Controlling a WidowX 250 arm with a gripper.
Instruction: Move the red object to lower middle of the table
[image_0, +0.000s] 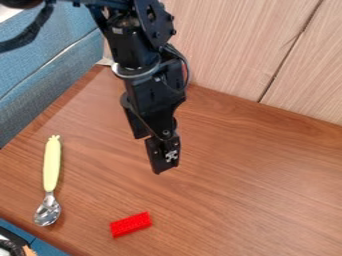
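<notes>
**Red block on counter, near side**

Red block (131, 224) flat on counter (254, 185), near side, a bit left of middle. Gripper (161, 167) hangs farther back, apart from it; can't tell if spread or pressed together. Yellow-handled spoon (51, 172) left of block, bowl end near.

Pale wood-grain panels (230, 45) stand behind beside blue upholstery (50, 50).

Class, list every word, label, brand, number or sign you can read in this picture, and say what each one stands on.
No text can be read.
White marking on the black robot gripper: too small to read.
Red rectangular block, metal spoon with pale yellow handle, brown wood-grain table: none readable.
</notes>
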